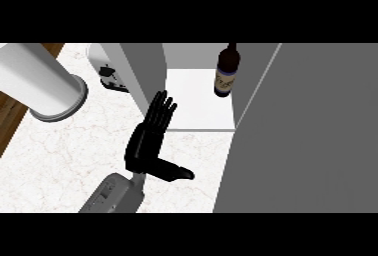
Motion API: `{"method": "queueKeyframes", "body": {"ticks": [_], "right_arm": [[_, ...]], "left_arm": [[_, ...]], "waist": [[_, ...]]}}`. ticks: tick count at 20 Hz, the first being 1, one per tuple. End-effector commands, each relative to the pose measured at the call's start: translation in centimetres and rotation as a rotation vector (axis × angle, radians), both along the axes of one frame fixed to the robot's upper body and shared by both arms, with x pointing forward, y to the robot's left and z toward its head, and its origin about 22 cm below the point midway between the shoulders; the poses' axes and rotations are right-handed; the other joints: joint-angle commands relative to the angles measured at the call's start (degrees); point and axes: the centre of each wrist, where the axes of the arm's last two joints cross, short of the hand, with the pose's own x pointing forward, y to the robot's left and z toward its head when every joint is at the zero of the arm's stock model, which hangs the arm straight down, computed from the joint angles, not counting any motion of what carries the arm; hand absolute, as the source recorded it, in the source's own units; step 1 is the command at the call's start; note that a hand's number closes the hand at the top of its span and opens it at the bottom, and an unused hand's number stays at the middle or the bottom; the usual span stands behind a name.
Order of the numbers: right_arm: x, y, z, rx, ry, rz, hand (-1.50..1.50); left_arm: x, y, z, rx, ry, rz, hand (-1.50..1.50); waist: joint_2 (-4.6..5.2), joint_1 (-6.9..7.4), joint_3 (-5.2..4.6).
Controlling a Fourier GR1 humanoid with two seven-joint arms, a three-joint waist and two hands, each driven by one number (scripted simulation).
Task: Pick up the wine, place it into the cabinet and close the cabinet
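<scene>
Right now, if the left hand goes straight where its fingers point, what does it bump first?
Probably the grey cabinet door just ahead of the left hand, though depth is unclear.

A white, faintly veined table (pixel 59 160) fills the left and lower middle of the frame. At the upper left a large white cylinder (pixel 33 75) stands on it, with a grey rim round its base. Right of the cylinder, near the top, sits a small black-and-white object (pixel 112 78), too small to identify. A brown wooden strip (pixel 9 120) runs along the left edge.
</scene>
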Motion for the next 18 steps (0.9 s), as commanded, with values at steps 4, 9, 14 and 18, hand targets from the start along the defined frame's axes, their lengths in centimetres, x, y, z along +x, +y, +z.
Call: {"method": "queueKeyframes", "body": {"ticks": [4, 9, 14, 18], "right_arm": [[-2.6, 0.0, 4.5, 0.051, -0.019, 0.133, -1.50], [-3.2, 0.4, 4.6, 0.060, 0.032, 0.257, -1.50], [-3.3, 0.9, 3.3, -0.034, 0.124, 0.467, 1.50], [-3.0, 0.8, 3.1, -0.048, 0.077, 0.550, 1.50]], "left_arm": [[-4.7, 4.1, 0.5, -0.051, -0.016, 0.026, -1.50], [-3.9, 7.0, -0.2, -0.030, -0.012, 0.075, -1.50], [-5.0, 10.9, 0.6, 0.004, -0.062, 0.101, -1.50], [-5.4, 14.1, 0.9, 0.015, -0.086, 0.127, -1.50]], "waist": [[0.09, -0.04, 0.02], [0.34, -1.00, -0.01], [0.27, -0.26, -0.05], [0.48, -0.39, -0.01]]}}
